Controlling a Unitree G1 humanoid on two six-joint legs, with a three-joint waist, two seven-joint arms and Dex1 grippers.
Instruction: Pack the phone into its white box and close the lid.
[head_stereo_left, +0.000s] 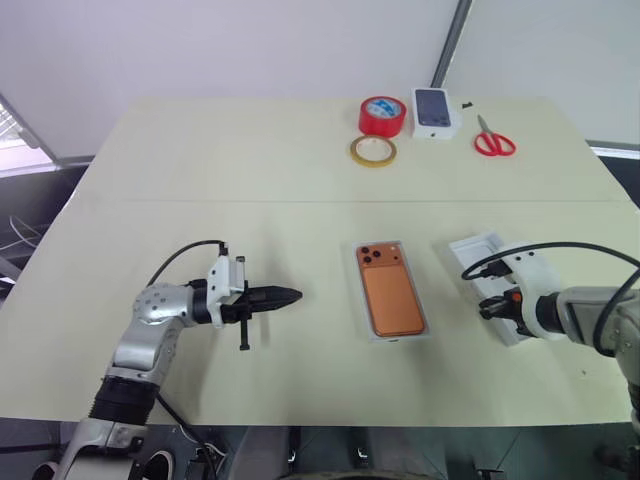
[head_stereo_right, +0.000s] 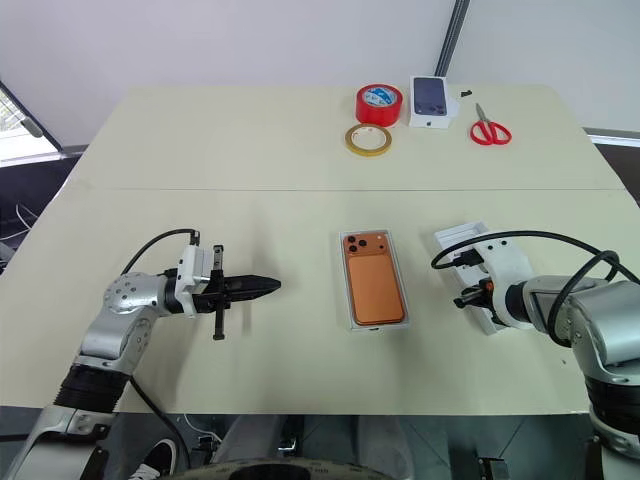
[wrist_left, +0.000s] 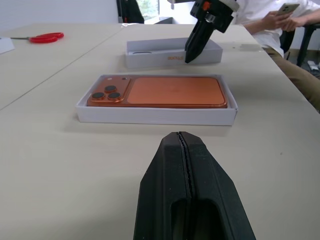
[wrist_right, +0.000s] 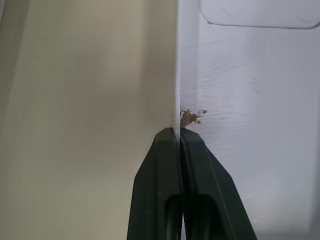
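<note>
Between our right gripper's (wrist_right: 178, 134) jaws we are pinching the lid's (head_stereo_left: 478, 251) rim. Leftward, nearer this arm, the phone (head_stereo_left: 391, 288) is lying in the white box (head_stereo_left: 422, 320), long axis front-to-back; left gripper (head_stereo_left: 290, 296) jaws are resting closed, empty.

Left arm low over the near-left of the table, left gripper (head_stereo_left: 283, 296) level, pointing toward the robot's right, fingers pressed together on nothing, right arm bent in from the right, right gripper (wrist_left: 193, 51) angled downward, fingers pinched tight
</note>
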